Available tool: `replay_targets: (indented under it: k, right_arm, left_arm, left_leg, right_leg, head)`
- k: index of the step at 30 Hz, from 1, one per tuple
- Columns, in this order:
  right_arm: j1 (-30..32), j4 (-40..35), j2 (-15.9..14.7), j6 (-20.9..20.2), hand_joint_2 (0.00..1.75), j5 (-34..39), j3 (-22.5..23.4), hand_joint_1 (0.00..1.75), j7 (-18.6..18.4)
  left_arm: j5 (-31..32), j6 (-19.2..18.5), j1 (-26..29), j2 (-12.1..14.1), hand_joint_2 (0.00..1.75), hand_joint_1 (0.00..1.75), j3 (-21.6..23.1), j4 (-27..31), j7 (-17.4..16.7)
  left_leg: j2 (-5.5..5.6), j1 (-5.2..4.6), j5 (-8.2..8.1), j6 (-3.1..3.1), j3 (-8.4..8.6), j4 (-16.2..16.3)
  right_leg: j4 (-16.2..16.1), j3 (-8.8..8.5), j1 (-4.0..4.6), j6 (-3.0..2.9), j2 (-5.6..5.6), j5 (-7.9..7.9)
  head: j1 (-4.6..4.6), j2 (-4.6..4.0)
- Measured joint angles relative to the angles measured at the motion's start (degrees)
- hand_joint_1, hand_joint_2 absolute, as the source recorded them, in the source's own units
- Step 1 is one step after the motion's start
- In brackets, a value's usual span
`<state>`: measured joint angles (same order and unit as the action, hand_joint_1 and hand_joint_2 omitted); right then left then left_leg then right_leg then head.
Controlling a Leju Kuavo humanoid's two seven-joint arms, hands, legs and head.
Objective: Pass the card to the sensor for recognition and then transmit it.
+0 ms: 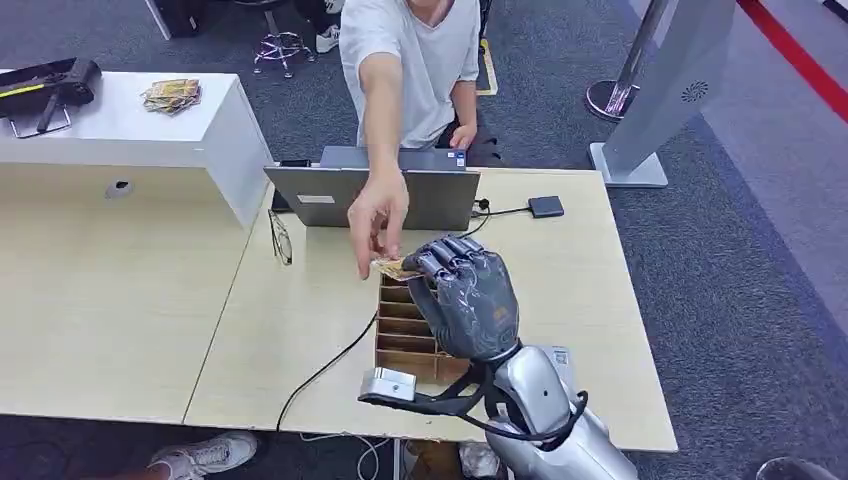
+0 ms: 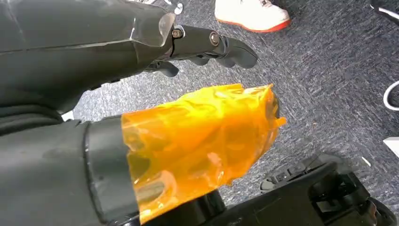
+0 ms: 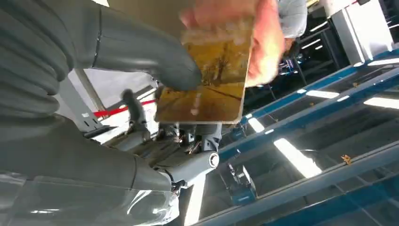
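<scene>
Right hand (image 3: 141,70) and person's fingers (image 3: 263,52) on card (image 3: 207,80)

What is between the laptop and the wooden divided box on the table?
In the head view, the person's hand and the card, which the right hand also holds, hang between laptop and box.

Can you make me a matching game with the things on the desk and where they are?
Things:
1. card
2. laptop
3. glasses
4. wooden sorting tray

Places:
A. lying flat on the desk beside the laptop
B. open in front of the seated person
C. pinched between the right hand and the person's hand
D. on the desk under the right hand

Pairs: 1-C, 2-B, 3-A, 4-D
</scene>
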<state>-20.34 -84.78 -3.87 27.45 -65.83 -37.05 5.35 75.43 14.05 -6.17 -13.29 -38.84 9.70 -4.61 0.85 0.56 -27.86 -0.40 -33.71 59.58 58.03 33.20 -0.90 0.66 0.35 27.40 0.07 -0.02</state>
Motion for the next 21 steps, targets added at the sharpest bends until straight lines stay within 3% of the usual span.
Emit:
replay_targets:
  k: [11, 16, 21]
  right_arm:
    - [0.10, -0.59, 0.00, -0.11, 1.75, 3.26, 0.00, 1.75, 1.36]
    - [0.28, -1.86, -0.02, -2.12, 1.75, 9.18, 0.04, 1.75, 3.04]
    - [0.91, -4.24, -0.02, -6.64, 1.75, 18.63, 1.16, 1.75, 5.44]
  left_arm:
    - [-0.02, 0.04, 0.01, 0.00, 0.00, 0.00, 0.37, 0.00, 0.00]
    - [-0.53, 0.17, 0.02, 0.00, 0.00, 0.00, 0.37, 0.00, 0.04]
    - [-1.42, 0.63, 0.07, 0.00, 0.00, 0.00, 0.35, 0.00, 0.13]
  left_leg:
    - [-0.01, 0.00, 0.00, 0.00, 0.01, 0.01]
    - [-0.01, 0.00, 0.00, 0.00, 0.01, 0.00]
    - [-0.01, 0.00, 0.00, 0.00, 0.01, 0.00]
  right_leg:
    - [0.00, 0.00, 0.00, 0.00, 0.01, 0.00]
    - [0.00, 0.01, 0.00, 0.00, 0.01, 0.00]
    - [0.00, 0.01, 0.00, 0.00, 0.01, 0.00]
  head:
    - [0.00, 0.00]
    - [0.00, 0.00]
    - [0.02, 0.00]
